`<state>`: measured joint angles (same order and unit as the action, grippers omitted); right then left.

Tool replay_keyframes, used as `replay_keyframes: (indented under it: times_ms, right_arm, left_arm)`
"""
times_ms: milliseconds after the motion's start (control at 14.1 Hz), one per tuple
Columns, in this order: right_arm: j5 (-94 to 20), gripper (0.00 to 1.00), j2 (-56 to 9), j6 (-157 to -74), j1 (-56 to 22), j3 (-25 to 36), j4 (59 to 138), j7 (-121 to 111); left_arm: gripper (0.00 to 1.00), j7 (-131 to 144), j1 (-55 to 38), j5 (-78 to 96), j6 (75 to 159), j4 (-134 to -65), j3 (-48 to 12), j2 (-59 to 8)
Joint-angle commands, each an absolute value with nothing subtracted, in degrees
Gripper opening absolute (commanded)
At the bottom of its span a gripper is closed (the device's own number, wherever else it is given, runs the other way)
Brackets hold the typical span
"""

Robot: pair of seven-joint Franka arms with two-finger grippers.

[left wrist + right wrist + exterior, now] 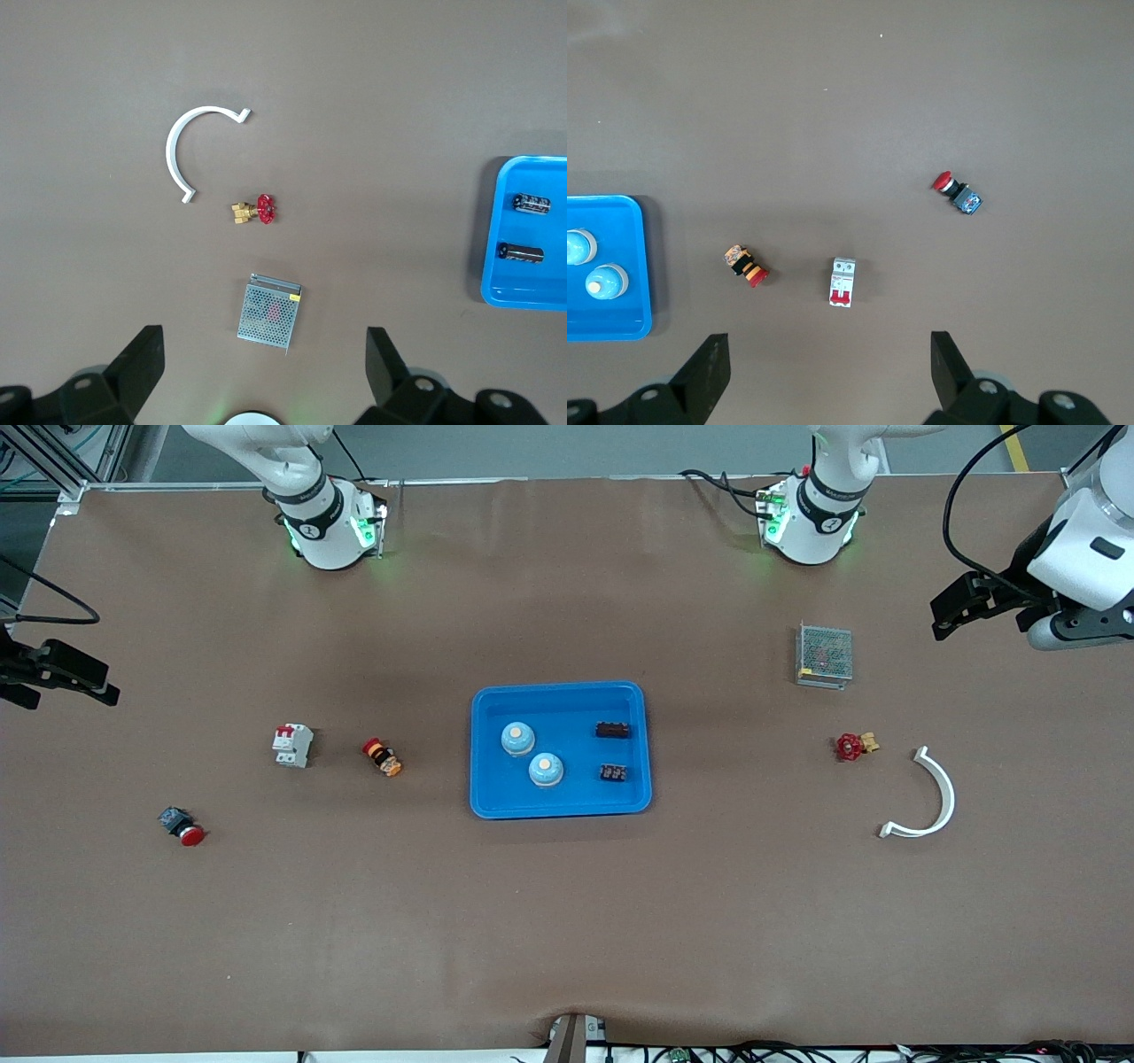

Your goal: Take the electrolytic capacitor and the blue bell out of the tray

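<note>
- A blue tray (560,691) sits mid-table and holds 4 things.
- 2 bells (517,738) (546,770) stand in the half of the tray toward the right arm's end, close together but apart; the second is nearer the front camera.
- 2 capacitors (612,730) (613,773) lie in the half toward the left arm's end, well apart from each other and from the bells; the second is nearer the camera.
- Bare tray floor shows around all 4, and none touches the rim.
- Toward the right arm's end lie a breaker (292,745), an orange switch (382,757) between it and the tray, and a red button (182,825) nearer the camera.
- Toward the left arm's end lie a mesh box (824,654), a red valve (854,745) nearer the camera, and a white arc (930,797) beside the valve, closer to the table's end.
- All 6 lie well apart, with wide bare table around them and along the camera-side edge.
- The left gripper (264,363) hangs over the table's end, above bare surface near the mesh box; its fingers (142,359) are spread wide, holding nothing.
- The right gripper (830,367) hangs at the table's other end, over bare surface; its fingers (710,365) are likewise spread wide, holding nothing.
</note>
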<state>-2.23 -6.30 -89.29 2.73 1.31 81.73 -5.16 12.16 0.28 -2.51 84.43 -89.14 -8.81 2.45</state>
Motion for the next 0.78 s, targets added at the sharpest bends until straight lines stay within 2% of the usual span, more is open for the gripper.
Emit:
replay_keyframes:
  times_ms: [0,711]
  right_arm:
    - [-2.02,1.0,-6.15,-88.86,2.72,1.41,80.95,-4.66]
    - [-2.02,1.0,-6.15,-88.94,2.72,1.49,80.86,-4.66]
  left_arm:
    - [1.0,10.99,0.53,-1.84,82.8,-88.59,-8.96,2.9]
    - [1.0,12.92,0.09,-1.67,82.62,-89.38,-10.19,1.67]
